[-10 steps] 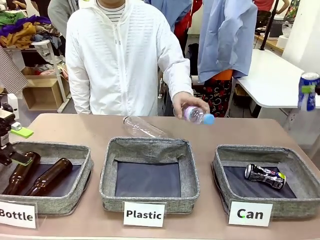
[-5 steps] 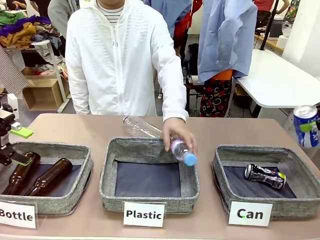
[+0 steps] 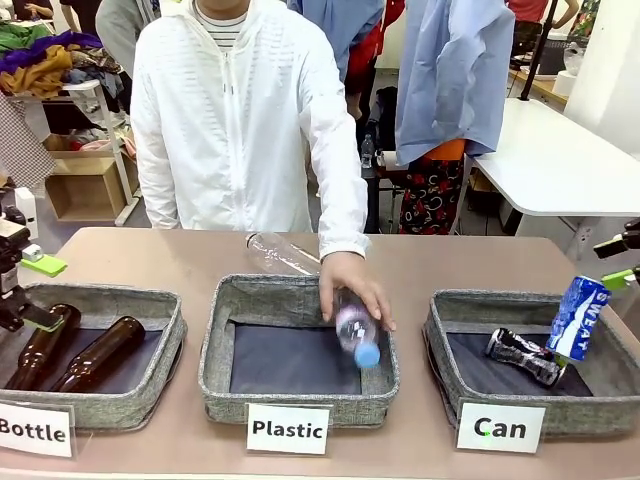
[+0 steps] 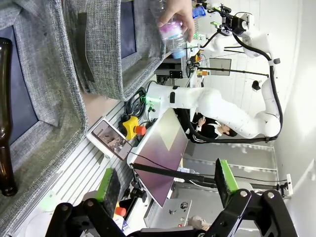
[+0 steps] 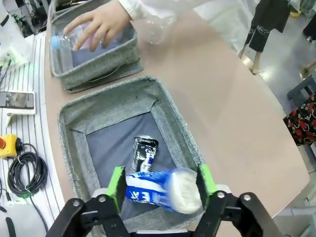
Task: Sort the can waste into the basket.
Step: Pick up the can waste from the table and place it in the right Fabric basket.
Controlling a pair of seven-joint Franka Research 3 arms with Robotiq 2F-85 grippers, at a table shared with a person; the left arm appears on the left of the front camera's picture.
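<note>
Blue-and-white can [image 3: 578, 318] tilts in the basket [image 3: 500, 301], below the right gripper [image 3: 620, 260].

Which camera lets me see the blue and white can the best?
The front view: the blue-and-white can is whole and sharp, tilted, its lower end inside the Can basket. The right wrist view looks down on it, blurred, between the right gripper's green pads. The left wrist view faces the other baskets.

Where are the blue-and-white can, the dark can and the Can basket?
blue-and-white can [image 3: 578, 318]: front view, on its printed side wall.
dark can [image 3: 525, 356]: front view, middle of its dented body.
Can basket [image 3: 590, 415]: front view, on its grey front wall, right of the card.
</note>
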